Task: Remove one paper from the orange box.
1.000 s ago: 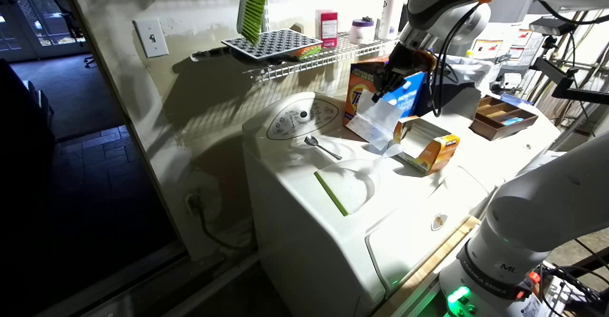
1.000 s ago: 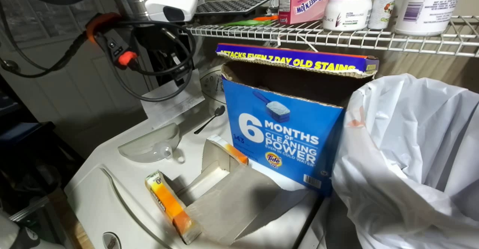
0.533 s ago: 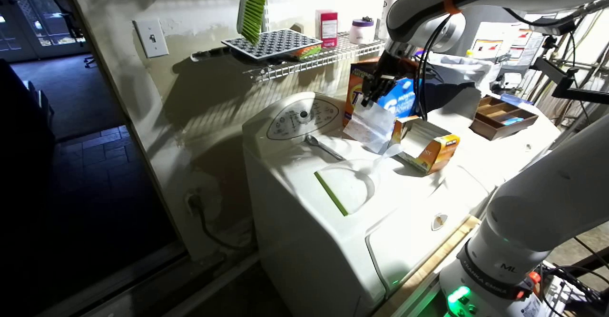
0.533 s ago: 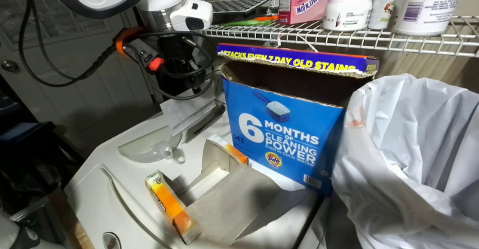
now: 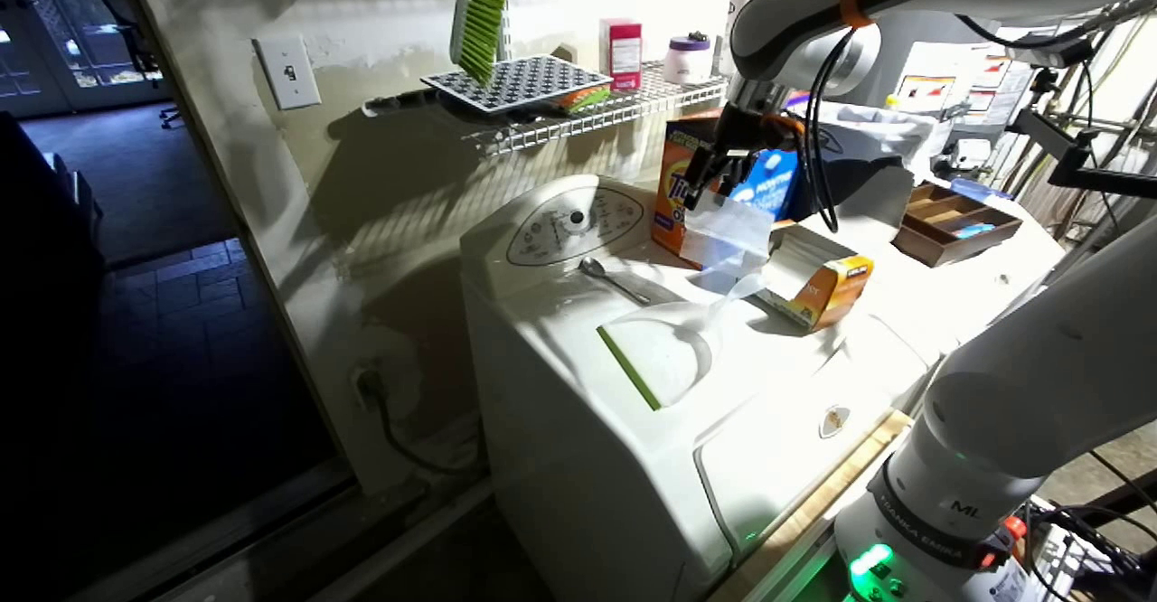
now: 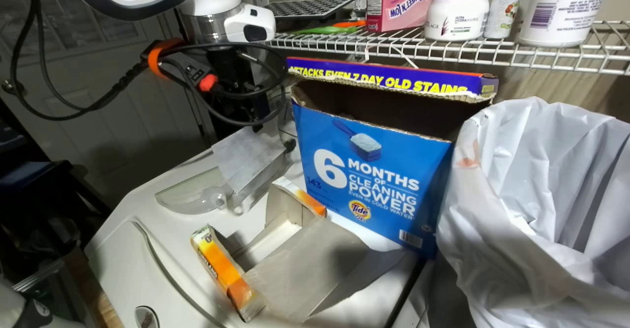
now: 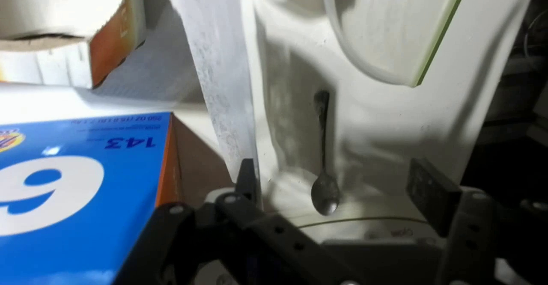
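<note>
- Gripper (image 7: pixel 334 178): my fingers stand wide apart in the wrist view, teaspoon (image 7: pixel 324 186) visible through the gap, lying on the laundry machine (image 5: pixel 578 322) below.
- White sheet (image 5: pixel 728 231): hangs limp just under the fingertips, above the machine top, outside the Tide carton (image 6: pixel 364 190). Wrist view puts its end at the carton-side finger; can't tell if they touch.
- Room: I've got bare top along the doorway-side edge, from the control panel (image 5: pixel 576 218) to the clear dustpan (image 5: pixel 664 358), and along the front edge too.
- Tight: Tide carton upright by the control-panel edge, wire shelf (image 6: pixel 492 54) near its top flap, white plastic bag (image 6: pixel 536 210) beside it. Low orange-yellow carton (image 5: pixel 818 290) mid-top, torn open, near the sheet.
- Tide text: "6 MONTHS OF CLEANING POWER", "EVEN IN COLD WATER", "ATTACKS EVEN 7 DAY OLD STAINS", "143", the number upside down in the wrist view.
- On the shelf: Sweet'N Low box (image 6: pixel 406 0), print upside down; purple-lidded tub (image 6: pixel 457 20), "ULTRA HYDRASOURCE".
- Arm base (image 5: pixel 949 493): "FRANKA EMIKA", "ML". Low carton's print I can't read whole.
</note>
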